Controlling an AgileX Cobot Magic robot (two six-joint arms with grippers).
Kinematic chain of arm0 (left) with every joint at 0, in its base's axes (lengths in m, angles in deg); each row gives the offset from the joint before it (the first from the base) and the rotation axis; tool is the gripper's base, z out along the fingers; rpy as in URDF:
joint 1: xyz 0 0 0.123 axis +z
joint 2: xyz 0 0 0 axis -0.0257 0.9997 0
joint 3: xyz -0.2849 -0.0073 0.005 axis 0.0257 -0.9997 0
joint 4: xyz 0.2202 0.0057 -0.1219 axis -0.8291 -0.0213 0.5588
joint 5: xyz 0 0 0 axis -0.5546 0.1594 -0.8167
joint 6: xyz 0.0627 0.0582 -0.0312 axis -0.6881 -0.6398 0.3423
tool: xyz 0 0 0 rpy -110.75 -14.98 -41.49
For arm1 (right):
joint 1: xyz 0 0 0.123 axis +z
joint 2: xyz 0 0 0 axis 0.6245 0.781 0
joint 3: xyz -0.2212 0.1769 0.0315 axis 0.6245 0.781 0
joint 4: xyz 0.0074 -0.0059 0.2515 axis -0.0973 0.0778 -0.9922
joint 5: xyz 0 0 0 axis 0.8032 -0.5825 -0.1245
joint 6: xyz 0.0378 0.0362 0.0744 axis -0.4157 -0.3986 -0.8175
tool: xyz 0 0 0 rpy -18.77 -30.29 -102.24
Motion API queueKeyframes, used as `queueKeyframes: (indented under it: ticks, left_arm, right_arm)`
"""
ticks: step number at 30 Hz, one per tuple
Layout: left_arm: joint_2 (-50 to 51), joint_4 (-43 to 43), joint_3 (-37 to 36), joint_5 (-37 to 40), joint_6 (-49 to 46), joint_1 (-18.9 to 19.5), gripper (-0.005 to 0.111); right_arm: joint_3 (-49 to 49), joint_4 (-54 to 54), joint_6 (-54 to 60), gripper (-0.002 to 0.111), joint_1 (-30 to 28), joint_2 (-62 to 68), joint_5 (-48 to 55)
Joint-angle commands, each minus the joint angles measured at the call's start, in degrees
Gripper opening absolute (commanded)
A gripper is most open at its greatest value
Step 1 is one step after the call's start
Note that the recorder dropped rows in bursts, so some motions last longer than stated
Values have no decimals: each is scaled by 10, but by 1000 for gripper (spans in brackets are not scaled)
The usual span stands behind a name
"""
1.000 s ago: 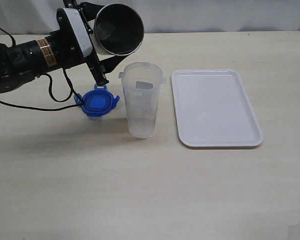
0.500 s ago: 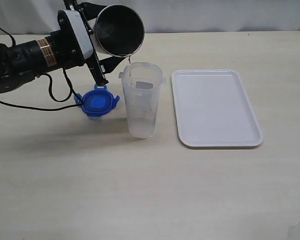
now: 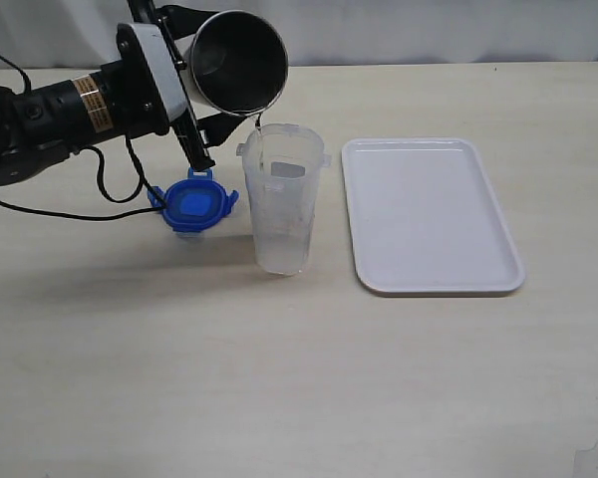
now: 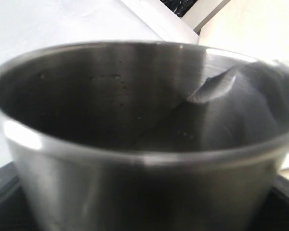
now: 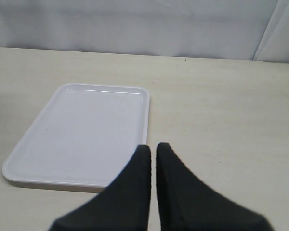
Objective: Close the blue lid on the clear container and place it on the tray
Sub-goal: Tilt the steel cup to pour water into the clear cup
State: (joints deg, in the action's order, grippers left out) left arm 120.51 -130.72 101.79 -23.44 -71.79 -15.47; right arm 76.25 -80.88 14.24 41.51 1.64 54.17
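Observation:
The clear container (image 3: 282, 199) stands upright on the table, its mouth uncovered. The blue lid (image 3: 193, 206) lies flat on the table just left of it. To the right lies the white tray (image 3: 429, 214), with nothing on it; the right wrist view shows the tray (image 5: 82, 134) too. My left gripper (image 3: 219, 68) is shut on a shiny steel cup (image 3: 239, 62), tipped on its side above the container's rim. The steel cup (image 4: 135, 192) fills the left wrist view and hides the fingers. My right gripper (image 5: 153, 147) is shut and holds nothing, away from the tray.
A black cable (image 3: 110, 184) from the left arm trails over the table beside the lid. A pale wall or curtain (image 5: 135, 24) runs behind the table's far edge.
The steel cup has edged very slightly toward the container's mouth. Water has begun to pour from it into the container; nothing else has moved.

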Motion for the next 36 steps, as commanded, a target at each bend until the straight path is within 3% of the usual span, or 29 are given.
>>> queueKeyframes:
  ticks: [1, 36]
  left_arm:
    - [-11, 20, 8, -37, -16, -1, 0]
    - [-11, 19, 8, -34, -87, -1, 0]
  right_arm:
    - [2, -2, 0, 4, -2, -2, 1]
    - [2, -2, 0, 4, -2, -2, 1]
